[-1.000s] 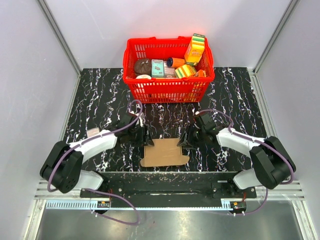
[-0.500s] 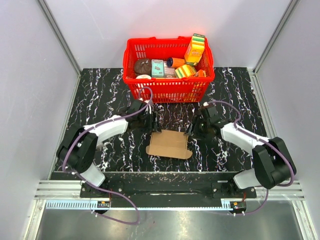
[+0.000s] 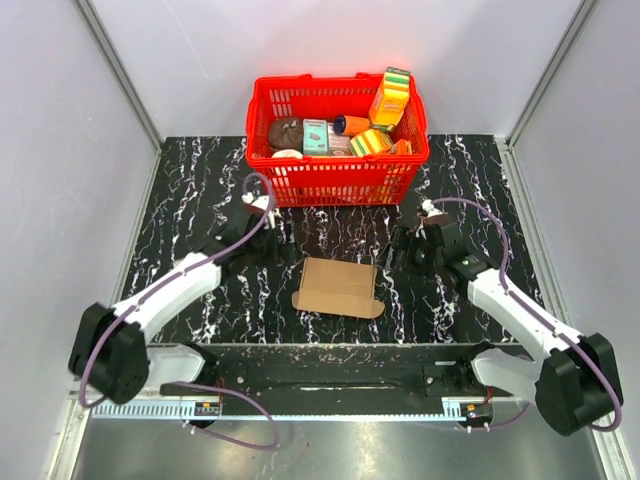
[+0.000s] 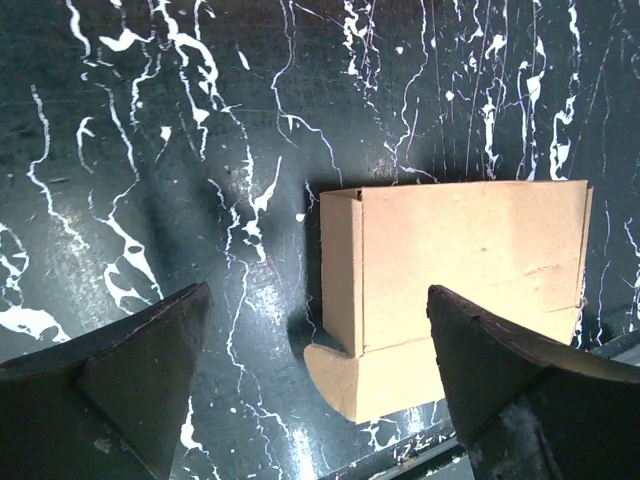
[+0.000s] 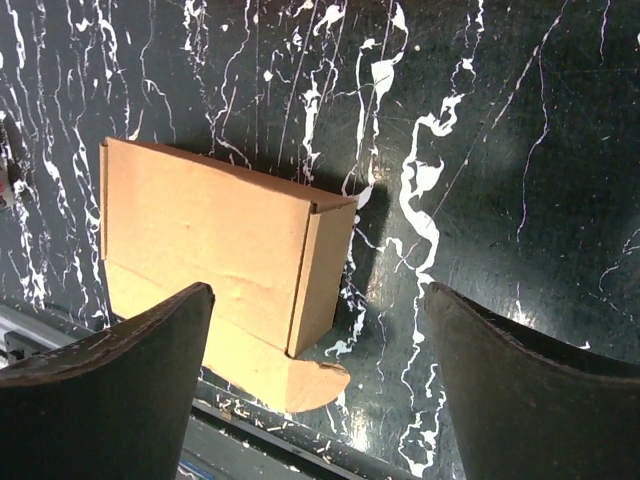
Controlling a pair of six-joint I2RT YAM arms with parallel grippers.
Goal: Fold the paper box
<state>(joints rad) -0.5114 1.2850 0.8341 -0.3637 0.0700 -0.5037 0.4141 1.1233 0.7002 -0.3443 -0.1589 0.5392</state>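
Brown paper box [image 4: 460, 270] near left gripper [image 4: 318, 292].

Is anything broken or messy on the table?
Nothing looks broken or spilled. The paper box lies flat and a bit crooked, with its rounded flaps sticking out untucked along the near edge.

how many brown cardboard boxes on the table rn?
1. The paper box lies flat on the table, front centre, between the left claw and right claw, touching neither. Arms may hide others.
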